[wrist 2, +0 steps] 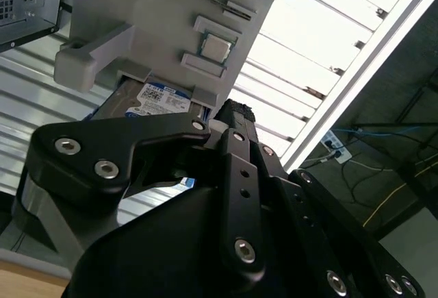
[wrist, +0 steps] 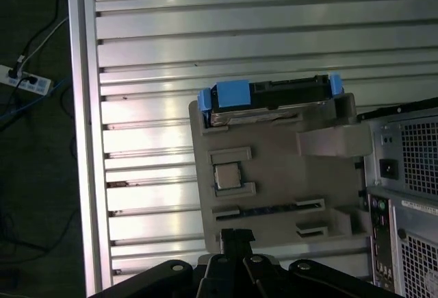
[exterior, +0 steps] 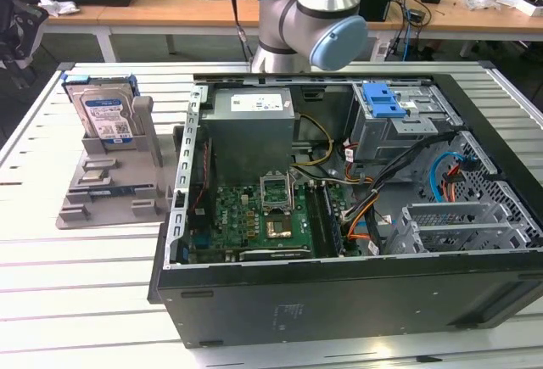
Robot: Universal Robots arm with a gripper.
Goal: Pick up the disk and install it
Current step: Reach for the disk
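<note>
The disk [exterior: 103, 114] stands upright in the back slot of a grey holder [exterior: 110, 187], at the exterior view's left beside the open computer case [exterior: 339, 301]. It is silver, with a white-and-blue label and a blue carrier around it. In the first wrist view the disk [wrist: 274, 96] shows edge-on at the holder's [wrist: 274, 168] far end, with my gripper [wrist: 237, 238] hanging above the holder's near edge. The second wrist view puts my gripper [wrist 2: 235, 111] close beside the disk [wrist 2: 161, 99] without touching it. The black fingers are shut and hold nothing.
Inside the case are a motherboard [exterior: 271, 212], a grey power supply [exterior: 254, 106] and a drive cage with a blue latch [exterior: 383, 97]. The holder also carries a small chip [wrist: 229, 177]. The slatted metal table [exterior: 85, 284] ends near a power strip [wrist: 24, 79] on the floor.
</note>
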